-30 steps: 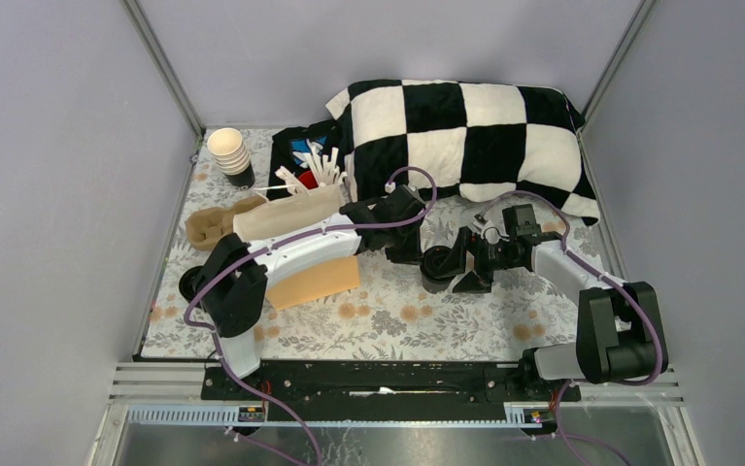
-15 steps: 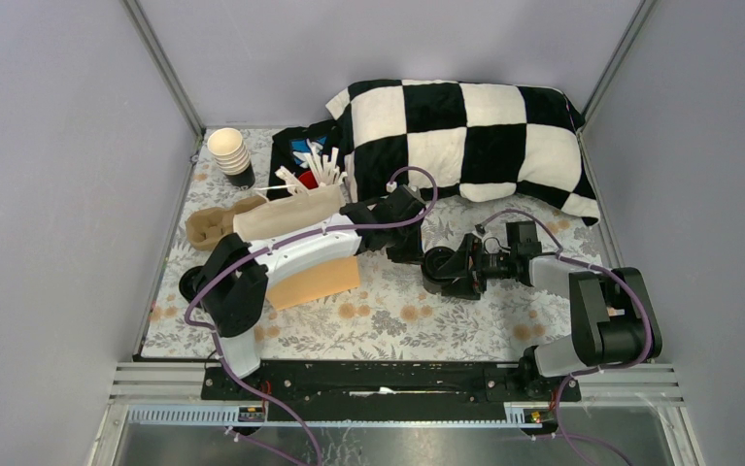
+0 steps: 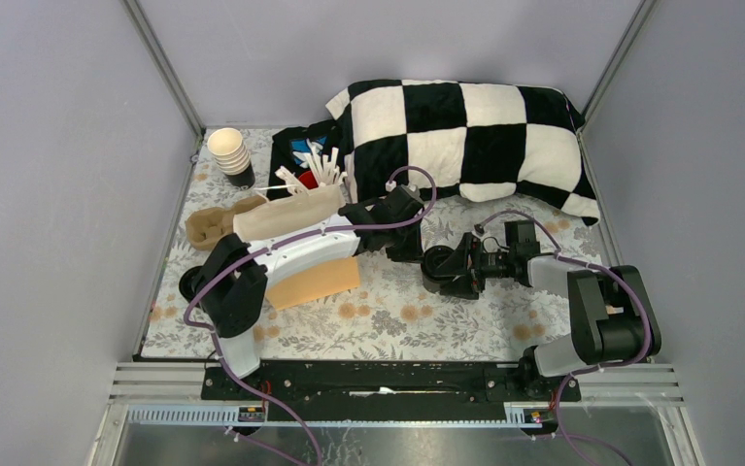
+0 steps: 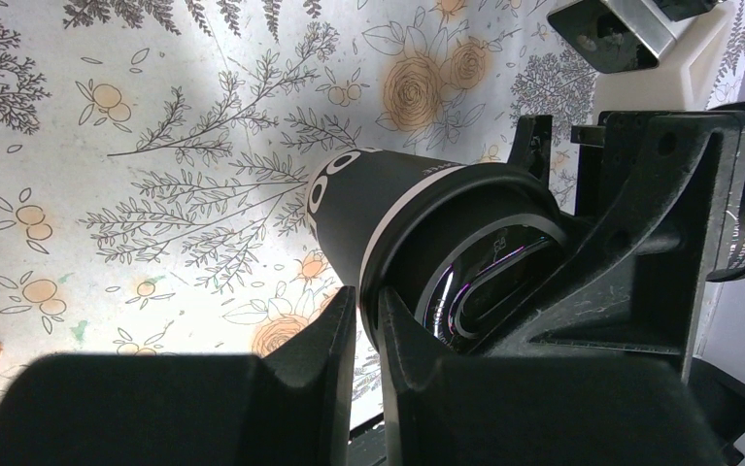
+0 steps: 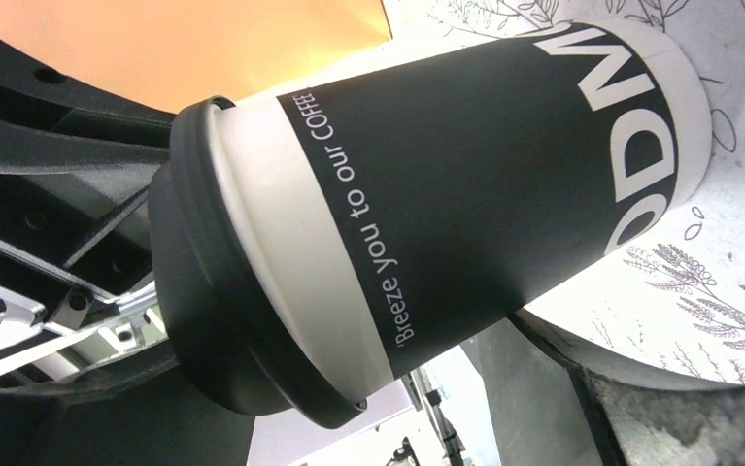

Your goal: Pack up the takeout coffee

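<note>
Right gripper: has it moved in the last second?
Yes. The right gripper has drawn slightly away from the checkered pillow, toward the near side, and its jaws have narrowed around the coffee cup.

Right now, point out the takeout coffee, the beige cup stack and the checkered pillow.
takeout coffee point(image 5: 485, 194): right wrist view, dark side wall.
beige cup stack point(image 3: 224, 143): top external view, top cup's inside.
checkered pillow point(image 3: 490, 150): top external view, black square.
</note>
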{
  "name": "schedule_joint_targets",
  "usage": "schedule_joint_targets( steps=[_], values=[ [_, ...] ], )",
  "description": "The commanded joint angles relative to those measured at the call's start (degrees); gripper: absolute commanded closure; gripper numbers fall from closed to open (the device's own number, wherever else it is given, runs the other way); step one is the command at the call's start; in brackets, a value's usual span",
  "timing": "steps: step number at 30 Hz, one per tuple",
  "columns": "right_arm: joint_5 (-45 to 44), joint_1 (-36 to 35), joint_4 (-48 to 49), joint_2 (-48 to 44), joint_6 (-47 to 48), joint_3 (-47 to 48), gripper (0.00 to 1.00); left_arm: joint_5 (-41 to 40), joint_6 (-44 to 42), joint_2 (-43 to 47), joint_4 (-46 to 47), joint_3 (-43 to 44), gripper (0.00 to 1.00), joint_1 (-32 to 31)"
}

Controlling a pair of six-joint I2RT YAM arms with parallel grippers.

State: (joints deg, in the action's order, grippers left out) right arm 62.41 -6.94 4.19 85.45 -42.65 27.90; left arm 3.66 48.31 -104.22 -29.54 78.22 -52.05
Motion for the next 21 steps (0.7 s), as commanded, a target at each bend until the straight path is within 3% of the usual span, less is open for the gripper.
schedule_joint_targets(
  steps=[1,5,8,11,16,21],
  values=[
    [-43.18,-4.84,-9.24,5.36,-4.83,-5.34,0.4,-5.94,-2.71,-13.82,-16.43,-11.02,0.84,-2.14],
    [-40.98,-5.14,-11.85,-0.99,-3.6,-3.69,0.39,-6.33,-3.4,-12.9,-18.26,-7.45,0.84,-2.87],
    [-35.68,-5.19,-12.76,-8.61,-1.42,-1.51,0.28,-5.69,-3.23,-12.65,-19.29,-4.43,0.84,-2.89],
    [-26.12,-5.15,-6.44,-13.55,-2.37,-1.62,0.17,-6.21,-3.48,-12.11,-20.55,-2.63,0.84,-2.88],
    [-14.24,-4.84,4.03,-14.45,-5.3,-0.5,0.1,-6.36,-3.93,-11.31,-21.26,-1.27,0.84,-2.97],
    [-13.87,-1.73,-1.24,-15.44,-0.39,2.16,0.1,-6.29,-3.93,-10.94,-21.47,-0.28,0.84,-3.04]
  ],
)
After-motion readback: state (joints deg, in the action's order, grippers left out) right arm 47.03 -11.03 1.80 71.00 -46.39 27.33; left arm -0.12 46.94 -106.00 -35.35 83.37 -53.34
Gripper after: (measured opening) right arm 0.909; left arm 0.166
